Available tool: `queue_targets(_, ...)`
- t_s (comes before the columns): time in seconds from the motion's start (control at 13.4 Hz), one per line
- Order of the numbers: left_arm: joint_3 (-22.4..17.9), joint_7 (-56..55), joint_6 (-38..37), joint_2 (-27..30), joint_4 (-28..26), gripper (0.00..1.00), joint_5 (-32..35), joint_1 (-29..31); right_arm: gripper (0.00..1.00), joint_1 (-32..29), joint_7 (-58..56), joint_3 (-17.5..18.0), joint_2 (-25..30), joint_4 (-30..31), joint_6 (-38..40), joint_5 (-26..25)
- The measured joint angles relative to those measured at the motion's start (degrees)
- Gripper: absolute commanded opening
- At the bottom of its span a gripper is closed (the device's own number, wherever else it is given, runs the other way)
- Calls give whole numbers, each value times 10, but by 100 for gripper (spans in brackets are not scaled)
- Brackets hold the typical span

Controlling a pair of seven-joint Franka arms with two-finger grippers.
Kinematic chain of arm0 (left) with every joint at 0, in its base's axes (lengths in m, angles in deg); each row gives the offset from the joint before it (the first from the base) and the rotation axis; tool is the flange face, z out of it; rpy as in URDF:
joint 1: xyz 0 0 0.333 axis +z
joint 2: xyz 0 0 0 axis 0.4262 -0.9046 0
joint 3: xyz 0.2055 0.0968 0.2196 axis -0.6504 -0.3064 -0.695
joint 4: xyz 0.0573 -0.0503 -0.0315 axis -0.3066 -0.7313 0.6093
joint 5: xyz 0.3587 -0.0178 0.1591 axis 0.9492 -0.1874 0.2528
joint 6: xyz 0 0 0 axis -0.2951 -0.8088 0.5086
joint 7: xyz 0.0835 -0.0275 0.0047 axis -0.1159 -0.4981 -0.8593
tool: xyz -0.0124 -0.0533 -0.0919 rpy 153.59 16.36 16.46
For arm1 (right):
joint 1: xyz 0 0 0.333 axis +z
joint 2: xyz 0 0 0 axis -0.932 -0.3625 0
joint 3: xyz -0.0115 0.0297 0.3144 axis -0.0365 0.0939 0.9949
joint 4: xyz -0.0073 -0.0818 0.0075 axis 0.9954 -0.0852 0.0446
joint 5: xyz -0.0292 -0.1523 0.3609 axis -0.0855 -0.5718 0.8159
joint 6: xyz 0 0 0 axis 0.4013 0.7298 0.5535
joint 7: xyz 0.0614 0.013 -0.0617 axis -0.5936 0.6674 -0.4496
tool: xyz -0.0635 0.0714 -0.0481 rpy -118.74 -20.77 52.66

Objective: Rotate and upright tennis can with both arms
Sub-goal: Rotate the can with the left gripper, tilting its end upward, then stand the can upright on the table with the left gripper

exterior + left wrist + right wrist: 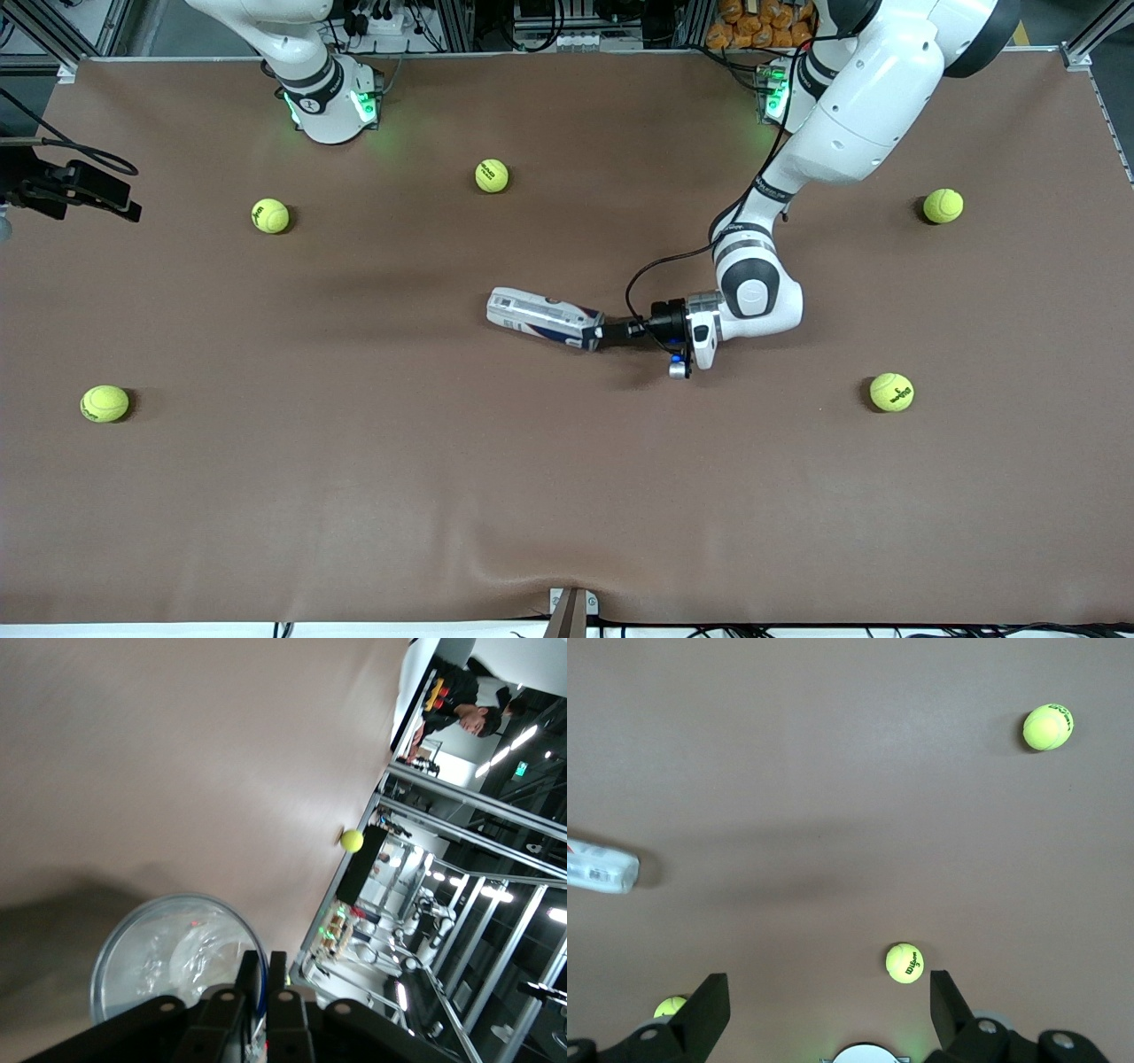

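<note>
Gripping the tennis can [542, 319] by the rim at its open end, left tool [595, 335] pinched together on that rim [251, 979]; can lying on its side near the middle of the table [354, 496], open end toward the left arm's end, closed end toward the right arm's; right tool [828, 1010] hanging high over the table by its own base, fingers [709, 1005] spread wide, arm waiting.

Turning slowly about the held rim seems wise, since a thin clear wall pinched at one edge may flex or slip; bringing the right tool down to steady the closed end before tipping upright, and keeping clear of the loose balls [492, 175].

Hard to judge from the left wrist view how deep the grip sits; fingertips cut off there; can's open end hidden in the right wrist view, only the closed end [602, 866] showing; right tool itself at the left edge of the front view.
</note>
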State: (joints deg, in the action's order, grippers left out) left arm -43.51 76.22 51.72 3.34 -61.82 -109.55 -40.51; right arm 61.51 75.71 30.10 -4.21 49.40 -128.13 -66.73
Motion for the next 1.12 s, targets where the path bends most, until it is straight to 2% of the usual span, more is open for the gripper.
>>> queue_targets(0.07, 0, -29, 16, 10, 14, 0, 27, -2, 100, 0, 0, 0, 0, 0, 0, 0)
queue_targets(0.22, 0, -136, 45, 34, 50, 0, 120, -7, 100, 0, 0, 0, 0, 0, 0, 0)
queue_targets(0.67, 4, -543, 62, 89, 169, 0, 544, -30, 100, 0, 0, -2, 0, -1, 0, -1)
queue_targets(0.82, 13, -614, 61, 93, 195, 0, 655, -35, 100, -1, 0, -3, 0, -2, 0, -1)
queue_targets(1.12, 18, -646, 61, 97, 208, 0, 814, -67, 100, -12, 0, -4, 1, -4, 1, -1)
